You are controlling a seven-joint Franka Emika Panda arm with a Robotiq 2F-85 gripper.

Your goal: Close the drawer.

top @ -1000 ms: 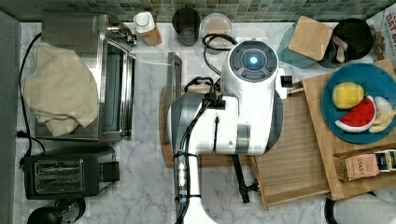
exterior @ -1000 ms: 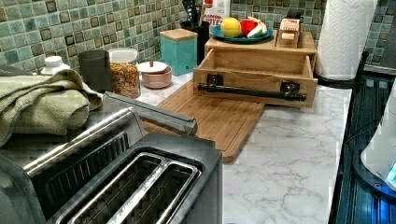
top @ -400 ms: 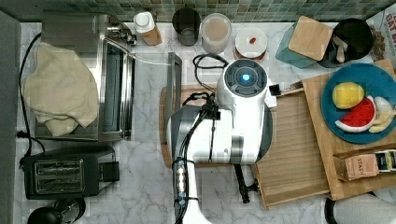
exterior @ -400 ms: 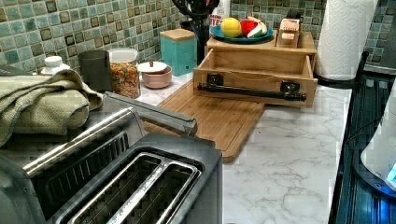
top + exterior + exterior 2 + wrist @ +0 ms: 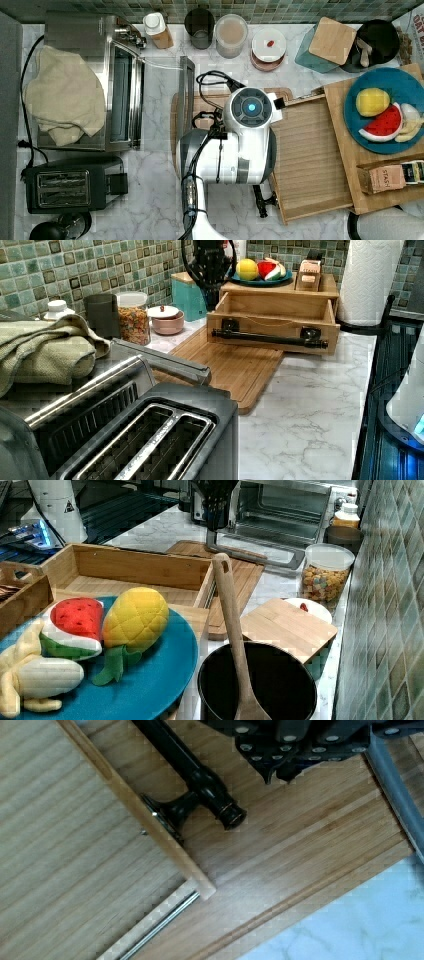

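Gripper point(image 5: 280, 772): dark fingertips hang well above the cutting board point(image 5: 320, 845), beside the end of the black bar handle point(image 5: 200, 775), touching nothing visible and holding nothing; how far apart they stand cannot be told. Drawer point(image 5: 310, 160): pulled well out of its low wooden box point(image 5: 280, 287), front wall over the board's edge, floor bare. Beyond, atop the box: blue plate point(image 5: 380, 82) with toy fruit, tea packet point(image 5: 387, 178).

1. One drawer point(image 5: 310, 155), standing open.
2. One cutting board point(image 5: 225, 365).
3. One toaster point(image 5: 70, 189) and one toaster oven point(image 5: 95, 80).
4. One blue plate point(image 5: 387, 110) with toy fruits.
5. One paper towel roll point(image 5: 370, 280).
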